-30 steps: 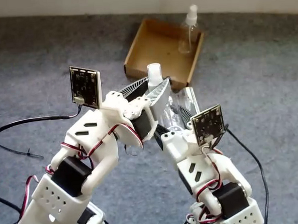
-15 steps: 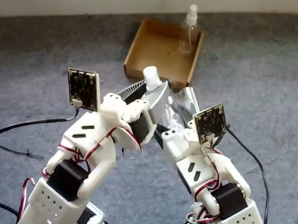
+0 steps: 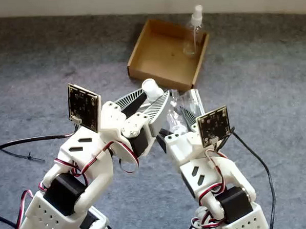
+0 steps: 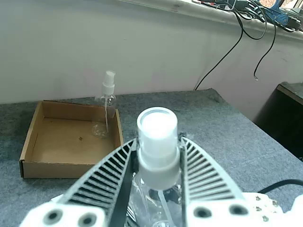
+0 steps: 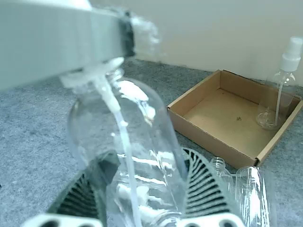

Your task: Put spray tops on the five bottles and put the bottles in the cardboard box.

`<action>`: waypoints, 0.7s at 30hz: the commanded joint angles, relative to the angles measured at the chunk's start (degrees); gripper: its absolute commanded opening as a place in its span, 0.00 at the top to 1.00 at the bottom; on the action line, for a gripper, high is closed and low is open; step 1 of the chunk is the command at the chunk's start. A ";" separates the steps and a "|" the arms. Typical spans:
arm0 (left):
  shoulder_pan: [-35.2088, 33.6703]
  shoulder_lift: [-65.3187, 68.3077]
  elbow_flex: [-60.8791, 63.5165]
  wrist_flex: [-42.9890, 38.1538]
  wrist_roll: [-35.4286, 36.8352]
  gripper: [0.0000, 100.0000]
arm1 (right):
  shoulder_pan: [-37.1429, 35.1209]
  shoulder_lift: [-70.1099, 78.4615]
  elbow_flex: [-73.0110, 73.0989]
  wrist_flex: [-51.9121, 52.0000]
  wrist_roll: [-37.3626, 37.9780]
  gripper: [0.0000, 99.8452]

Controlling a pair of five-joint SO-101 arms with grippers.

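Observation:
My left gripper [image 3: 151, 95] is shut on a white spray top [image 3: 151, 88], seen close up between the finned fingers [image 4: 110, 176] as the spray top [image 4: 157, 142]. The top sits on the neck of a clear bottle [image 5: 128, 142], its dip tube running down inside. My right gripper [image 3: 177, 114] is shut on that bottle's body [image 3: 175, 119], just in front of the cardboard box [image 3: 137, 53]. In the box's far right corner stands one clear bottle [image 3: 193, 29] with its spray top on, the same bottle [image 4: 107, 108] that stands by the box wall [image 4: 29, 137].
Two open clear bottles [image 5: 222, 170] lie on the grey carpet between the right gripper and the box [image 5: 189, 124]. A black cable tie [image 3: 20, 153] lies at the left. A black cable [image 3: 255, 153] runs along the right arm.
My left arm has sunk and swung left, tilting the spray top toward the left. The right arm with the bottle has barely moved.

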 commanded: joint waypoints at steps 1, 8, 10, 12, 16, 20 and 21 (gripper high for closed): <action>0.48 -0.66 1.45 0.44 -1.14 0.82 | 4.70 -0.22 -5.41 -1.10 -2.20 1.00; 0.13 -1.10 -2.15 0.70 -1.23 0.81 | 4.70 -0.13 -5.23 -0.92 -2.11 1.00; 0.04 -1.10 -3.47 0.79 -1.23 0.81 | 4.70 -0.22 -5.14 -0.92 -2.11 1.00; 0.04 -1.19 -4.44 0.79 -1.23 0.81 | 4.70 -0.13 -4.97 -1.10 -1.93 1.00; -1.01 -1.27 -8.40 4.31 -1.32 0.81 | 4.97 -0.04 -4.97 -1.10 -1.85 1.00; -6.29 -1.27 -13.76 9.41 -6.15 0.81 | 8.57 0.13 -5.41 -1.19 0.09 1.00; -8.31 -1.27 -14.11 10.46 -8.18 0.81 | 10.42 0.13 -5.41 -1.19 0.35 1.00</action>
